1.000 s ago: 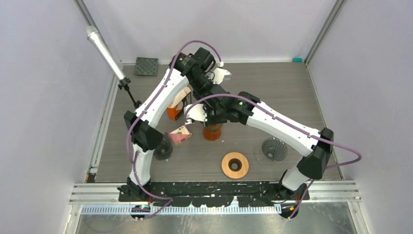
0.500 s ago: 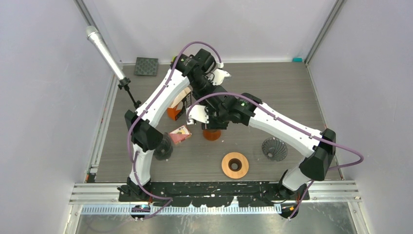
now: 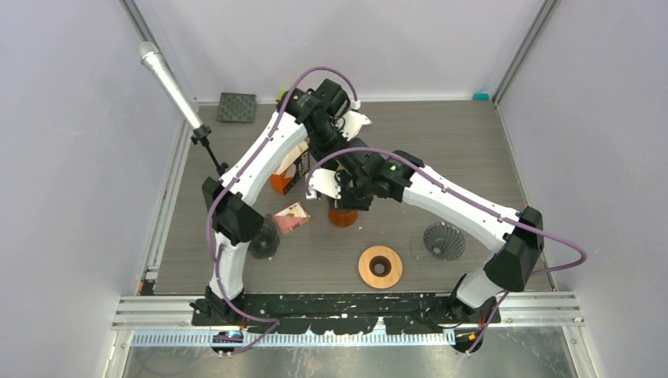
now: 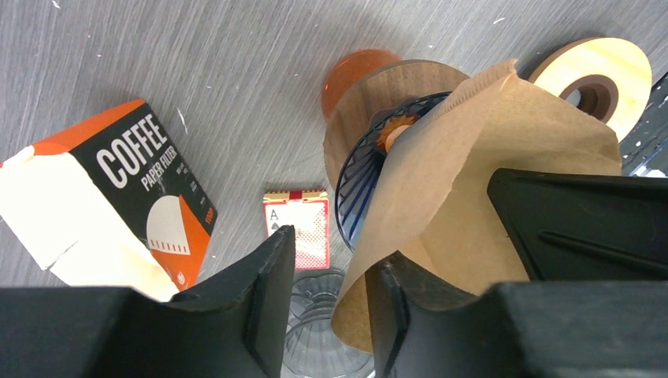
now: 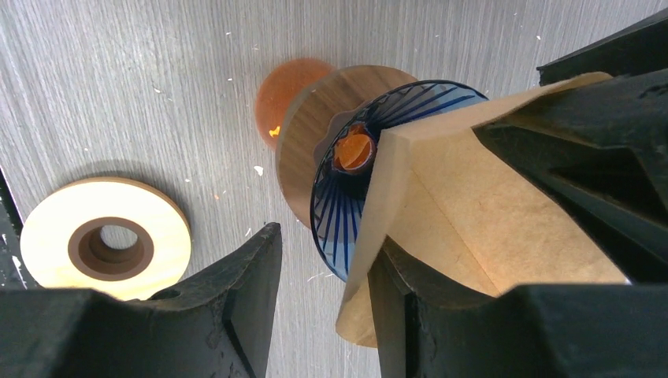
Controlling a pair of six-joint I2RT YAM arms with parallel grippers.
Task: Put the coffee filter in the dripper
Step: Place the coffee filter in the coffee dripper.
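**Both wrists nudged over the stand; coffee filter (image 4: 488, 157) at the dripper (image 4: 358, 169) mouth**

Since a second ago both wrists have shifted slightly above the middle of the table (image 3: 441, 150). Less of the orange base (image 3: 343, 218) now shows under the right wrist. The loose items on the table have not moved.

Left gripper (image 4: 332, 252): jaws parted, with the paper filter's edge between them. The brown paper filter lies at the inner side of one finger (image 4: 390, 315) and is not clamped.

Right gripper (image 5: 327, 246): also parted, and the filter's edge and part of the dripper show in the gap. The filter lies at the inside of one of its fingers (image 5: 394, 315).

Filter: a folded cone, with each wrist view showing the other arm's black finger lying across it. Its edge overlaps the blue ribbed dripper's rim from about 1 to 7 o'clock in the left wrist view. Its point is hidden, so I cannot tell whether it is seated inside.

Dripper: sits in a wooden collar (image 4: 394, 87) on top of the orange base.

Positions in the top view, read from the stand:
- COFFEE PAPER FILTER box (image 4: 142, 181) at 10 o'clock
- playing card (image 4: 303, 224) at 9 o'clock
- wooden ring (image 3: 380, 266) at 5 o'clock
- dark ribbed cone (image 3: 445, 240) at 4 o'clock
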